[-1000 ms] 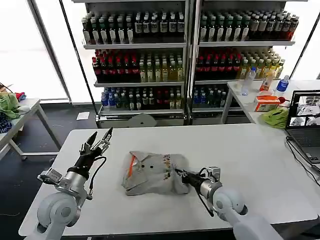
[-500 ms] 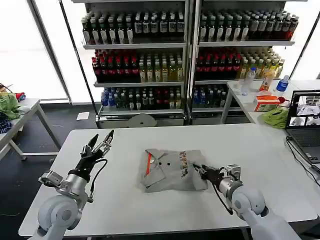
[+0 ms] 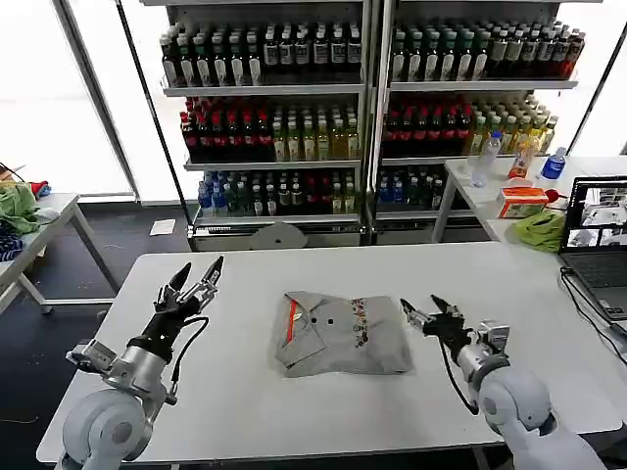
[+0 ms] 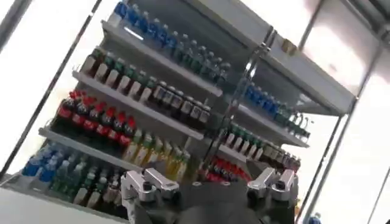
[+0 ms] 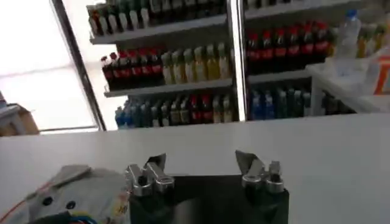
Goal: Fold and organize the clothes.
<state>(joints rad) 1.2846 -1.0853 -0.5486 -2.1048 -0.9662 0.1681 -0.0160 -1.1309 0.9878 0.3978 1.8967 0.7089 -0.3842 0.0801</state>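
shirt (image 3: 340, 333): folded grey bundle, frame centre, lying free
right gripper (image 3: 427, 313): released, just right of shirt
left gripper (image 3: 195, 280): released, lifted at left
next: retreat level, avoid snagging hem

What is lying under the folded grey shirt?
The folded grey shirt lies directly on the white table. Whether anything sits between its folded layers or beneath it cannot be seen, because the cloth covers that area.

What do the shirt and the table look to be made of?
Shirt: soft knit cloth, likely cotton, matte grey; it lies folded flat with limp creases, with an orange collar lining. Table: hard smooth white top, probably laminate, faint sheen; what lies under the surface cannot be told.
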